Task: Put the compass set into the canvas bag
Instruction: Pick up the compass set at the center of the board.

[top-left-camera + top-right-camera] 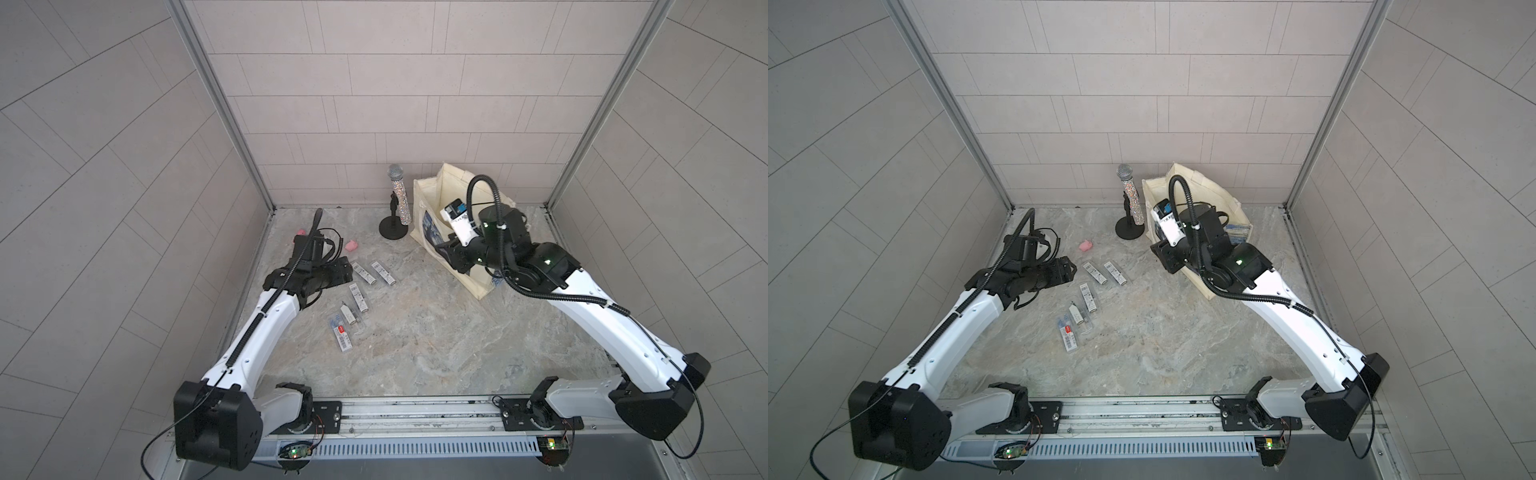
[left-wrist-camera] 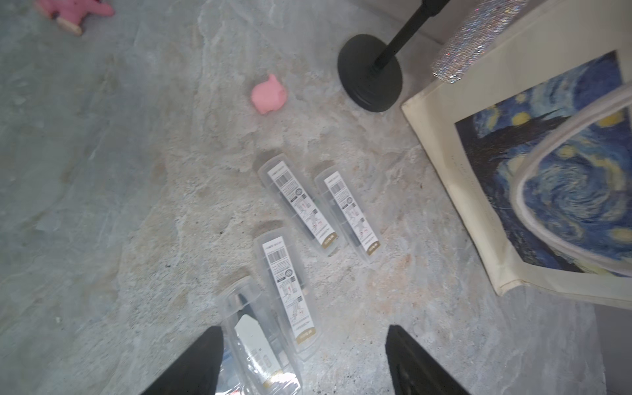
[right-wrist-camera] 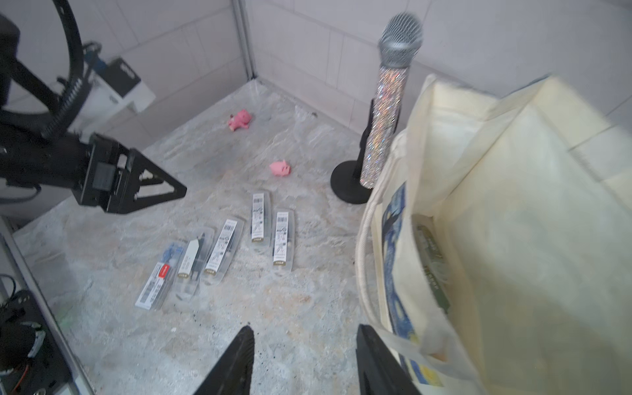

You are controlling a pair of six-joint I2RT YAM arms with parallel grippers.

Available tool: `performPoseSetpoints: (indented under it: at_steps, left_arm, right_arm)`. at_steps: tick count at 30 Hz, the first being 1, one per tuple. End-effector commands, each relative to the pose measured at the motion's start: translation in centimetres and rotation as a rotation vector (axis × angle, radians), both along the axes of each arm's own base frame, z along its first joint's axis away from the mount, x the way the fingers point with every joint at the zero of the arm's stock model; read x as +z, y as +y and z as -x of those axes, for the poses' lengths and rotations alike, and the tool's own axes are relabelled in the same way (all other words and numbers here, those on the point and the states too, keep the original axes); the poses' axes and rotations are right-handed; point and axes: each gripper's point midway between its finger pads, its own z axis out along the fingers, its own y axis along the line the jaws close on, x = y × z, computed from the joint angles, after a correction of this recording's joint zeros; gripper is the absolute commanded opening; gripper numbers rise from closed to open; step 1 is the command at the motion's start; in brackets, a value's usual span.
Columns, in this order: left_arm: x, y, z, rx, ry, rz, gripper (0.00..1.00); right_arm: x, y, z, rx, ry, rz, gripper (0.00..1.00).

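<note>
Several compass sets in clear plastic cases point(image 1: 358, 296) point(image 1: 1088, 297) point(image 2: 289, 284) point(image 3: 220, 251) lie side by side on the marble table, left of centre. My left gripper point(image 1: 347, 266) point(image 1: 1070, 268) point(image 2: 304, 327) hovers over them, open and holding nothing. One case with a white insert point(image 2: 253, 335) lies below, close to one finger. The cream canvas bag point(image 1: 432, 195) point(image 1: 1183, 183) point(image 2: 444, 171) point(image 3: 513, 205) stands open at the back right. My right gripper point(image 1: 446, 249) point(image 1: 1160, 253) point(image 3: 305, 327) is open at the bag's front edge with bare table between its fingers. The bag's strap runs beside one finger. A flat labelled pack point(image 3: 431, 260) leans inside the bag.
A glitter microphone on a black round stand point(image 1: 397, 195) point(image 1: 1129, 195) point(image 2: 371, 73) point(image 3: 386, 119) stands just left of the bag. Two pink pig toys point(image 1: 351, 246) point(image 3: 241, 119) lie behind the cases. Tiled walls close in the back and both sides.
</note>
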Motion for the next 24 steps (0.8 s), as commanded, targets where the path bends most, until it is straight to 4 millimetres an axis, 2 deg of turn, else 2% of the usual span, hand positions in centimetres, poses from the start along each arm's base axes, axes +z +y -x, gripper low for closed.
performPoseSetpoints:
  at_steps: [1, 5, 9, 24]
  left_arm:
    - [-2.7, 1.9, 2.9, 0.058, 0.144, -0.074, 0.81]
    - [-4.9, 2.6, 5.9, 0.099, 0.294, -0.096, 0.76]
    - [-6.4, 2.6, 7.6, 0.140, 0.352, -0.085, 0.75]
    - [-12.1, 2.1, 10.1, 0.146, 0.505, -0.170, 0.72]
  right_arm:
    - [-1.8, 1.6, 1.0, 0.048, 0.023, -0.003, 0.50]
    - [-4.1, 1.8, 1.7, 0.051, 0.047, 0.028, 0.50]
    - [-4.6, 1.5, 1.6, 0.038, 0.033, 0.033, 0.50]
    - [-5.8, 2.5, 1.9, 0.099, 0.081, 0.050, 0.51]
